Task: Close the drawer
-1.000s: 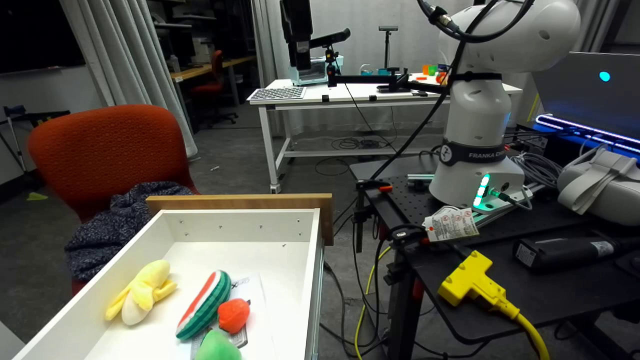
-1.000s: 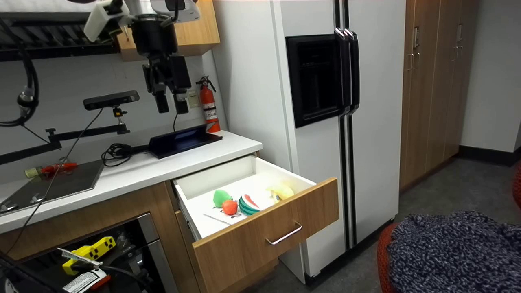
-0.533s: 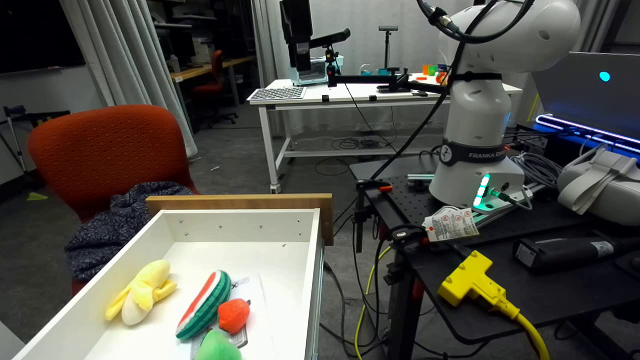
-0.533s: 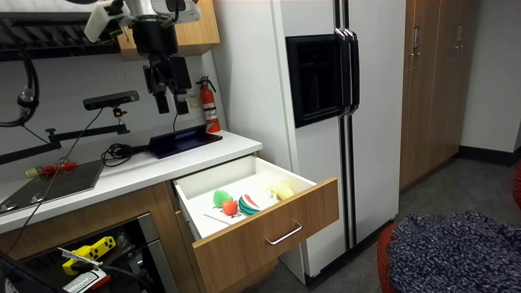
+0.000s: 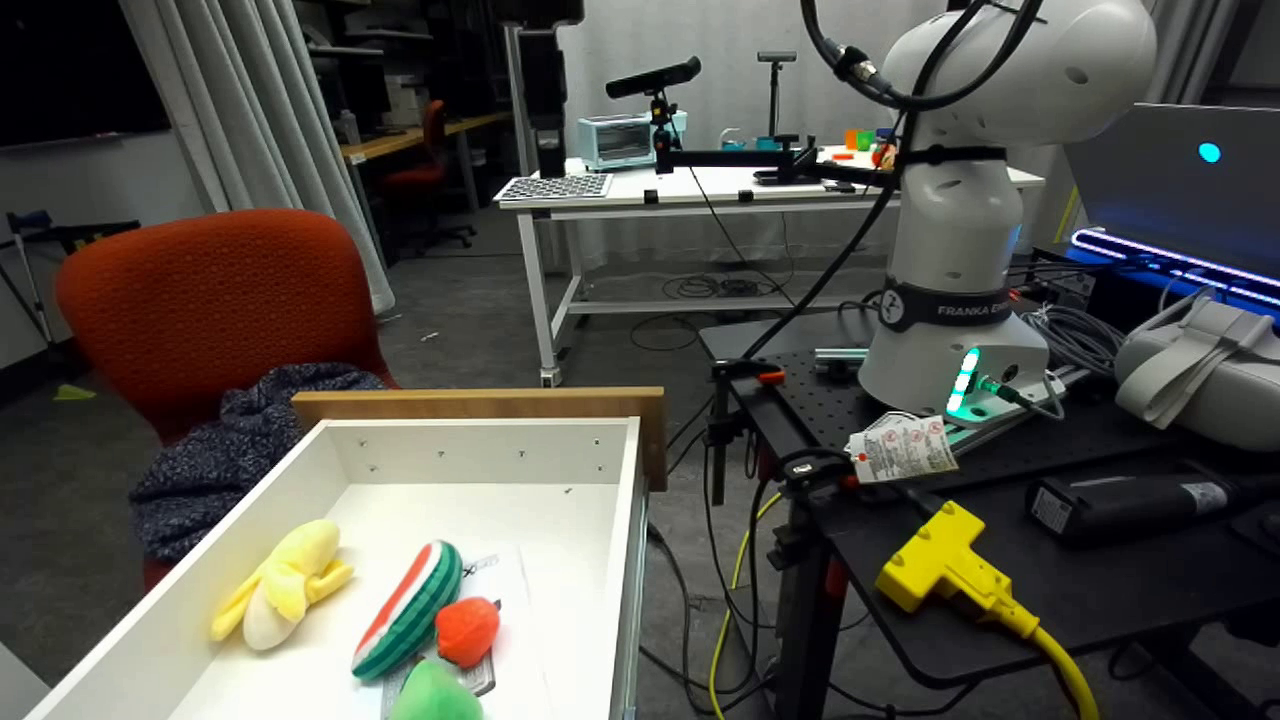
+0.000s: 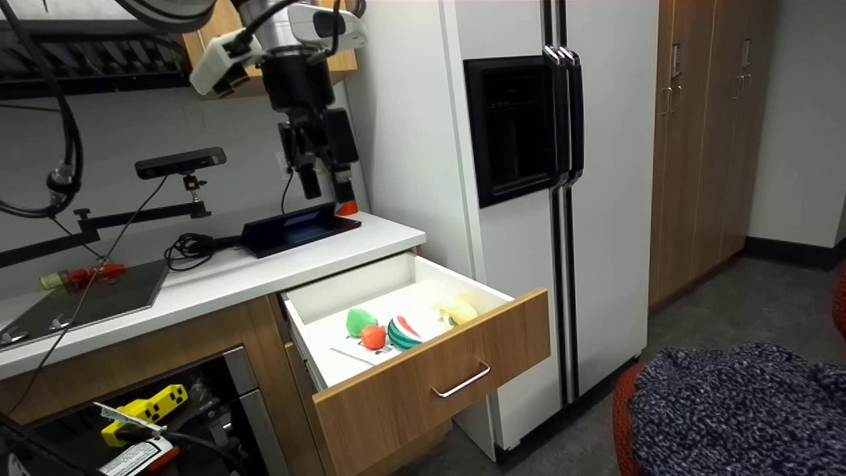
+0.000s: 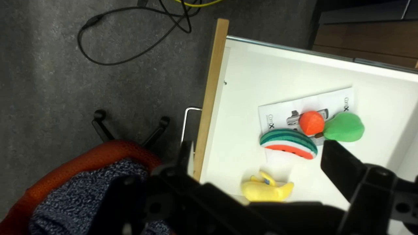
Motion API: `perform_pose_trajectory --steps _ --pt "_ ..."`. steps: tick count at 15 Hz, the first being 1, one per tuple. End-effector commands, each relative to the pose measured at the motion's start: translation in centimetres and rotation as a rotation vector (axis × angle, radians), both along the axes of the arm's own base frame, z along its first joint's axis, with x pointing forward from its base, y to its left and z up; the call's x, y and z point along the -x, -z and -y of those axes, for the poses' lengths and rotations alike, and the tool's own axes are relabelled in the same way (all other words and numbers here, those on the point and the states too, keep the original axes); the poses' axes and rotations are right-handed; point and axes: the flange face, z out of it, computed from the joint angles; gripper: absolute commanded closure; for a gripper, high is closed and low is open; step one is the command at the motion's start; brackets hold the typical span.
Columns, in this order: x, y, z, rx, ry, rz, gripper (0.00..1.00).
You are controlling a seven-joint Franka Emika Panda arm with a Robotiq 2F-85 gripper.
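Spread wide, the pincer [image 6: 327, 188] hangs well above the drawer [image 6: 396, 413], which I see standing well out from under the white surface [image 6: 297, 266], near the fridge [image 6: 515, 277]. Inside, a banana [image 7: 264, 191] lies apart from a melon [image 7: 289, 143], a red fruit [image 7: 311, 122] and a green pear [image 7: 346, 127], those three bunched close.

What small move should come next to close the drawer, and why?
With the drawer open, I would probably carry the pincer outward, beyond the front. The open pincer hangs above the drawer, and in the wrist view the drawer's inside shows between the fingers, so it seems badly placed to push inward.
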Motion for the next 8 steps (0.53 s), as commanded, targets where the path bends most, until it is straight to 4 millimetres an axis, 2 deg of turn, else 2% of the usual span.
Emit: perform_pose_trajectory --steps 1,6,7,8 --pt "-2.4 2.4 3.1 0.035 0.037 0.007 0.0" --pt "-3.9 5.9 5.2 0.044 0.093 -0.032 0.0" --pt "-2.8 5.2 4.3 0.019 0.072 -0.025 0.0" --pt "-3.1 5.8 4.6 0.02 0.077 -0.035 0.0"
